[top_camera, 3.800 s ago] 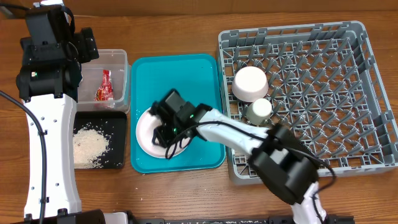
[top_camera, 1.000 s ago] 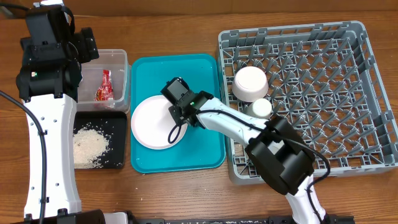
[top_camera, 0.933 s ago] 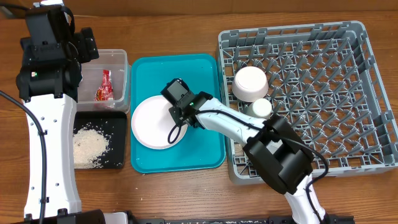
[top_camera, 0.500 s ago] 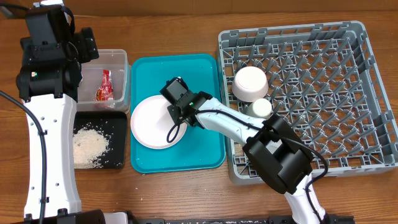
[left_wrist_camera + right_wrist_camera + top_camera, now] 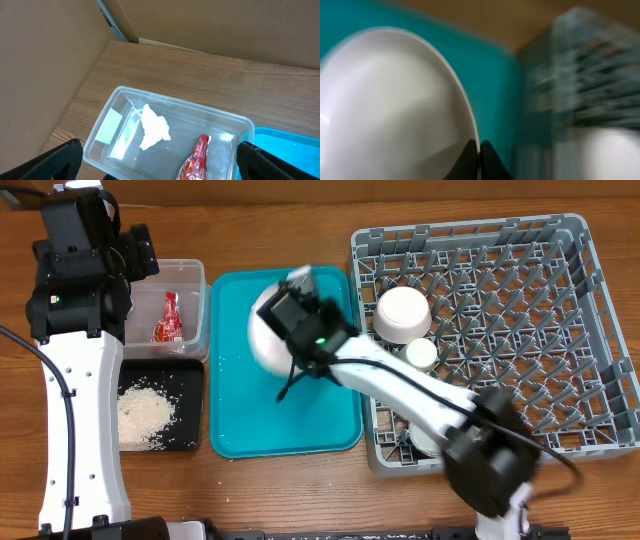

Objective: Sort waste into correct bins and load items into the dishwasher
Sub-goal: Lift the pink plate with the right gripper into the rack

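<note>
No legible text anywhere, print on the red snack wrapper (image 5: 196, 159) too small to read

A bowl (image 5: 403, 314) and cup (image 5: 420, 355) block the rack's (image 5: 560, 240) left edge (its right half stands free).

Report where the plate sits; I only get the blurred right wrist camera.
Observer: Overhead, the right claw holds the pale round plate tilted over the far half of the teal plastic tray.
Operator: Name what is loaded in the rack.
Observer: An upturned white round bowl and a small white cup sit in the grey plastic dish rack, on the tray's side.
Operator: Check the tub.
Observer: The clear plastic tub holds a crumpled white tissue and a red snack wrapper.
</note>
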Available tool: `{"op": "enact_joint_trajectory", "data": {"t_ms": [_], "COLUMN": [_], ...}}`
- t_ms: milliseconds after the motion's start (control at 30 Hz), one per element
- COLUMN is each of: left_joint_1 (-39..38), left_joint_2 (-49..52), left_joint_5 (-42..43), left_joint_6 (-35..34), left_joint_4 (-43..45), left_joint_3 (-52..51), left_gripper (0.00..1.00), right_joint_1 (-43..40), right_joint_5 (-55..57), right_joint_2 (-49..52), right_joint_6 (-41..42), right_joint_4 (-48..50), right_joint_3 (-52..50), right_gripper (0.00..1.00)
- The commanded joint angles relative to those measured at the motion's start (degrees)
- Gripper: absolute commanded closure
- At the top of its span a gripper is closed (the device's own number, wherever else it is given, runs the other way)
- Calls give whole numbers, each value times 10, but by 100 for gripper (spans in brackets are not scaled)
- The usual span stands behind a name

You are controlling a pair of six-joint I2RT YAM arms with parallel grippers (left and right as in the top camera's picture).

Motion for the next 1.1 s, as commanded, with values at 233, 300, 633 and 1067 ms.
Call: {"op": "enact_joint_trajectory", "data": {"t_ms": [233,300,633,1067], "left_joint_1": [-1,-1,-1,-1], "left_joint_2": [0,0,0,0], "left_joint_5": [2,2,2,2], "left_joint_6": [-6,-6,-6,-6], "left_joint_4": [2,2,2,2], "left_joint_3": [8,8,8,8], "left_gripper": [0,0,0,0], "right_joint_1": [-79,-110,-273,-295], "right_joint_5": [397,399,399,275], "right_joint_2": [-181,-182,-166,-160], "right_joint_6": [-162,-202,-203,-156], "right_joint_4": [7,2,-68,-170], "right_joint_3": [23,23,7,-12], "right_gripper": [96,96,96,96]}}
